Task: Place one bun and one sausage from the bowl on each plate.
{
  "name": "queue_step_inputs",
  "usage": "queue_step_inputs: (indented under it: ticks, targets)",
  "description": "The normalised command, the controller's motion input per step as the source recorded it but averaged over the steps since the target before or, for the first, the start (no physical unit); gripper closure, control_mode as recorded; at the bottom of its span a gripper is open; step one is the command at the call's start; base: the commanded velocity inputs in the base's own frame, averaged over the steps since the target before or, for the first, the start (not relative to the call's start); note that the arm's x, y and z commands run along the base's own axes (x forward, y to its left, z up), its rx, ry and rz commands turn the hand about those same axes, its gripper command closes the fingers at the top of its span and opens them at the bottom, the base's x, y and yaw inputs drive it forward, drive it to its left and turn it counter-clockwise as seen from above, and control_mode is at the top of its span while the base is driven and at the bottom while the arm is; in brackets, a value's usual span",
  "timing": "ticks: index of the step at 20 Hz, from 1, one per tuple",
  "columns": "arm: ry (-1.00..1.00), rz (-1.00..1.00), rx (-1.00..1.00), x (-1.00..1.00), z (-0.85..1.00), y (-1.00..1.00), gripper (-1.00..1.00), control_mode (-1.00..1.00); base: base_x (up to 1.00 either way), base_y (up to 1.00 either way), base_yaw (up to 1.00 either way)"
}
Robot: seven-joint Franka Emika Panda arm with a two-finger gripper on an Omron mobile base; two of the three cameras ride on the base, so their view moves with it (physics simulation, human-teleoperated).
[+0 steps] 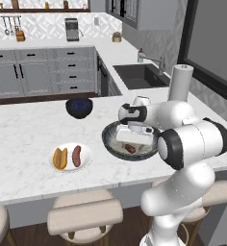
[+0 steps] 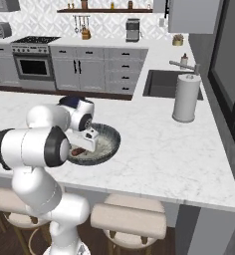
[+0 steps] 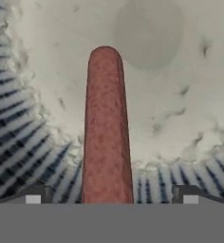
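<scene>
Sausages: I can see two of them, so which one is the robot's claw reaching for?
The sausage in the dark-grey bowl, lying between the open gripper fingertips. The other sausage lies beside a bun on the white plate.

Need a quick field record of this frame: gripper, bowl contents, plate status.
gripper: gripper open, low inside the bowl, fingertips either side of a sausage
bowl: dark-grey bowl on the counter, one sausage lying in it
white plate: white plate holds one bun and one plated sausage, side by side
blue bowl: dark-blue bowl behind the plate
progress: one plate served; sausage not yet gripped
</scene>
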Motion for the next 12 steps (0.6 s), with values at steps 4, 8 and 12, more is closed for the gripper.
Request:
queue_step_inputs:
  ticks: [4, 8, 12]
  targets:
    - [0.03, -0.06, 0.00, 0.01, -0.04, 0.03, 1.00, -1.00, 0.00, 0.00, 0.00]
    - [0.01, -0.05, 0.00, 0.00, -0.06, 0.13, 1.00, -1.00, 0.00, 0.00, 0.00]
    - [0.09, -0.02, 0.00, 0.00, -0.30, 0.23, 1.00, -1.00, 0.00, 0.00, 0.00]
